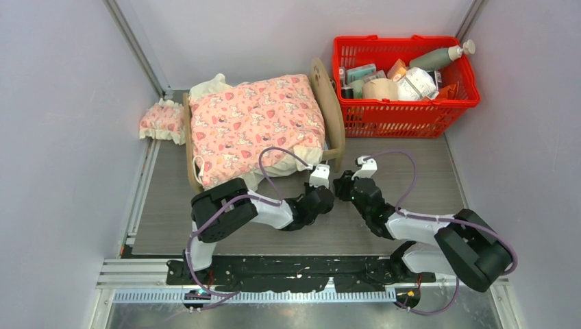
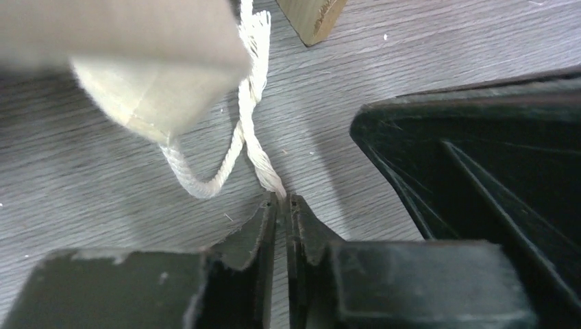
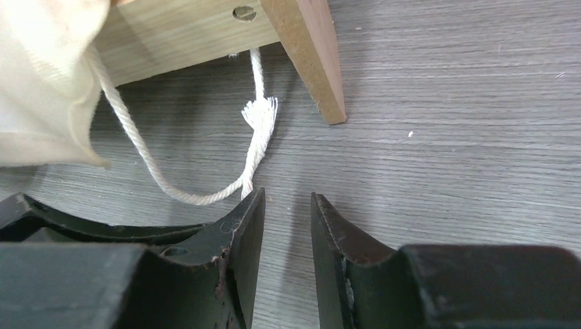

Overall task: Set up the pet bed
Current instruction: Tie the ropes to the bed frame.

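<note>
The pet bed (image 1: 334, 113) sat on the worktop (image 1: 411, 171) beside the red basket (image 1: 404, 113), the left claw (image 2: 282, 202) nearly together at a white cord (image 2: 243, 130) end, grip unclear, the right claw (image 3: 288, 205) apart and empty.

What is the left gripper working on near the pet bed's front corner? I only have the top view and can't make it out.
Observer: In its wrist view the left gripper sits at the loose end of a white cord that lies on the table.
Operator: Does it have hold of the cord?
Observer: The jaws stand almost together with the cord's tip right at them. I cannot tell whether it is pinched.
Operator: And the right gripper?
Observer: The right gripper is open with nothing between its fingers. It is low over the table, with the cord's loop just beside one fingertip.
</note>
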You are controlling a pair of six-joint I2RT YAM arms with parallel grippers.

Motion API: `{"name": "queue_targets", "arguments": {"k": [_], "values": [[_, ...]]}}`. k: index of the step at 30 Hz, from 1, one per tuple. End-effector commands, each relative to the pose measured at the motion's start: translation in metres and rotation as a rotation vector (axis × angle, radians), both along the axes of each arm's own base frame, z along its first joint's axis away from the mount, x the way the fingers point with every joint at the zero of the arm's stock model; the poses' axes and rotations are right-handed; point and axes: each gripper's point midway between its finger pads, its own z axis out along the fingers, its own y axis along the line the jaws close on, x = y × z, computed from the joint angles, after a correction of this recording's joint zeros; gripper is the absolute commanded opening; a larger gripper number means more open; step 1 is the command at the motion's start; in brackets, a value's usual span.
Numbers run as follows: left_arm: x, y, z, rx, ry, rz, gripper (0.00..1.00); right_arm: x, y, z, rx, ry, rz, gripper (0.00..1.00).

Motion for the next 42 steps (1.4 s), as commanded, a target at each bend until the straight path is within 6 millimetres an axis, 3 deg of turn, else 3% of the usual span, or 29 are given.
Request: {"name": "queue_targets", "arguments": {"k": [1, 2, 11, 20, 23, 26, 32, 36, 42], "values": [[-0.006, 0.017, -0.012, 0.053, 0.016, -0.005, 0.05, 0.014, 0.012, 0.014, 0.071, -0.081, 0.010, 0.37], [-0.007, 0.019, -0.011, 0.044, 0.012, -0.003, 0.00, 0.018, 0.016, 0.014, 0.077, -0.089, 0.013, 0.39], [-0.008, 0.024, -0.009, 0.017, -0.004, 0.002, 0.00, 0.044, 0.032, -0.005, 0.165, -0.092, 0.008, 0.43], [-0.005, 0.028, -0.008, -0.008, -0.016, 0.013, 0.00, 0.054, 0.039, -0.004, 0.181, -0.125, 0.048, 0.44], [-0.004, 0.027, -0.007, -0.025, -0.018, 0.009, 0.00, 0.054, 0.042, -0.004, 0.199, -0.120, 0.082, 0.45], [-0.004, 0.025, -0.008, -0.018, -0.012, 0.005, 0.00, 0.050, 0.033, -0.008, 0.204, -0.065, 0.048, 0.44], [-0.003, 0.022, -0.007, -0.025, -0.013, 0.001, 0.00, 0.043, 0.020, 0.003, 0.178, -0.041, 0.007, 0.49], [-0.003, 0.023, -0.006, -0.030, -0.011, 0.004, 0.00, 0.044, 0.026, 0.011, 0.181, -0.053, 0.035, 0.50], [-0.003, 0.023, -0.003, -0.035, -0.014, 0.004, 0.00, 0.050, 0.033, -0.001, 0.169, -0.030, 0.055, 0.50]]}}
